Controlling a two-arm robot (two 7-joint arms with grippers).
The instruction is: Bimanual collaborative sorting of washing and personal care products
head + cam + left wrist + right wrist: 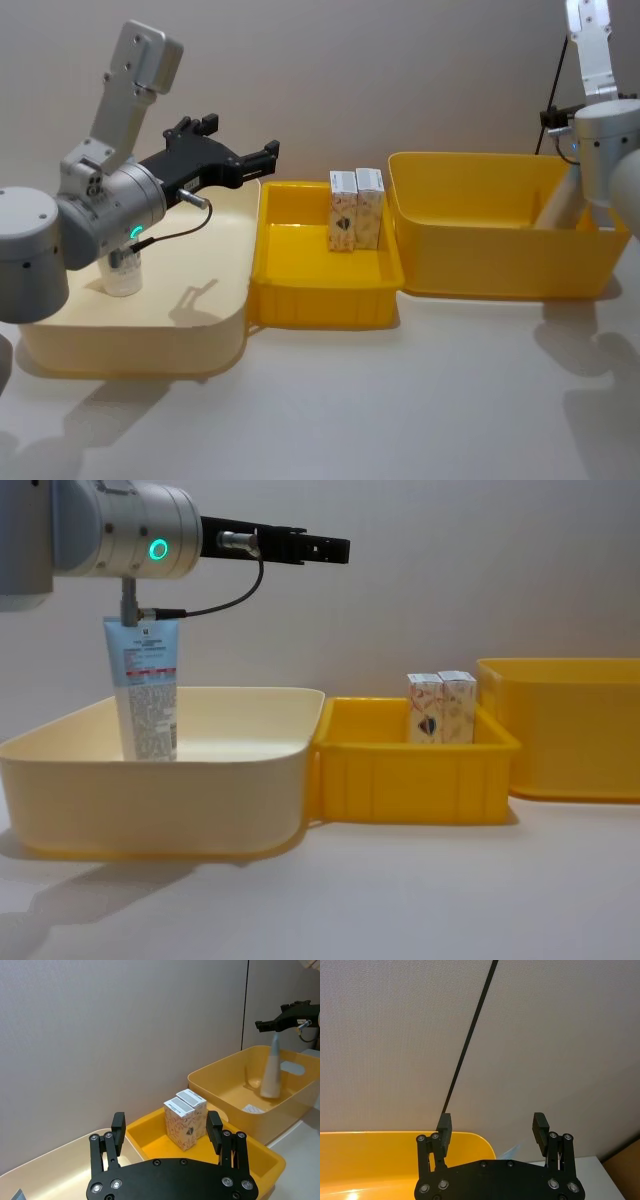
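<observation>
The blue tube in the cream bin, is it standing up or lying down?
Standing upright: the pale-blue tube rises above the cream bin's rim.

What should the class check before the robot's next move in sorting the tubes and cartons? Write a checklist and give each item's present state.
1. Left gripper open and empty above the cream plastic bin: ok.
2. Right gripper open: ok.
3. Two small white cartons upright, side by side in the shallow yellow tray: ok.
4. Tall pale-blue squeeze tube standing upright in the cream plastic bin: ok.
5. Second pale tube leaning in the deep yellow bin, free of the right gripper just above it: ok.
</observation>
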